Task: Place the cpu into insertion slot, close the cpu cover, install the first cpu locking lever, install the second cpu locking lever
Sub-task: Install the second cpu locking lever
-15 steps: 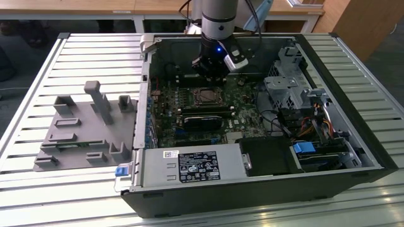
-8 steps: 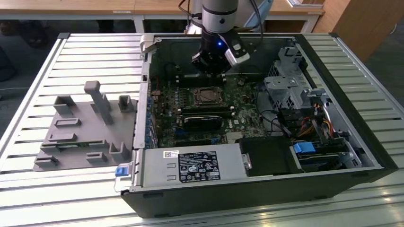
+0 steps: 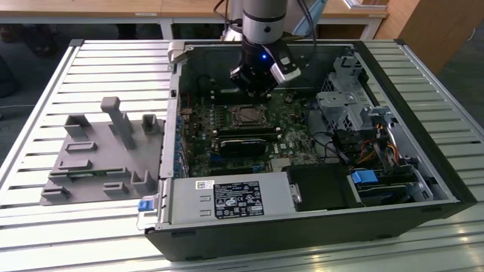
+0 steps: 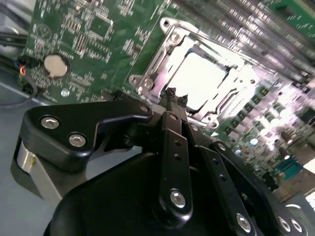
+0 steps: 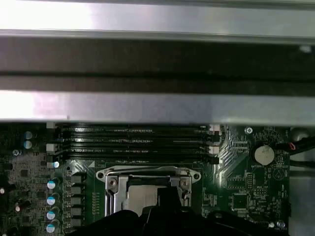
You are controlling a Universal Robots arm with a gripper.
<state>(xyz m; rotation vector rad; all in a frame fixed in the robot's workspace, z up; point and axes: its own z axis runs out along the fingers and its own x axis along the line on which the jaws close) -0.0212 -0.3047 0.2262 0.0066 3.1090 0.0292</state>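
The cpu lies flat in the insertion slot, its pale silver top showing through the cut-out of the cpu cover. The silver cover frame lies down around the chip and appears again in the first wrist view. My gripper hovers just above the slot's edge, on the side toward the case's back wall. Its black fingers are pressed together with nothing visible between them. In the exterior view the gripper hangs over the motherboard just behind the slot. I cannot make out the locking levers.
Long black memory slots run beside the socket, and a coin battery sits nearby. A black fan card, the power supply and a drive cage crowd the case. A grey fixture stands on the slatted table at the exterior view's left.
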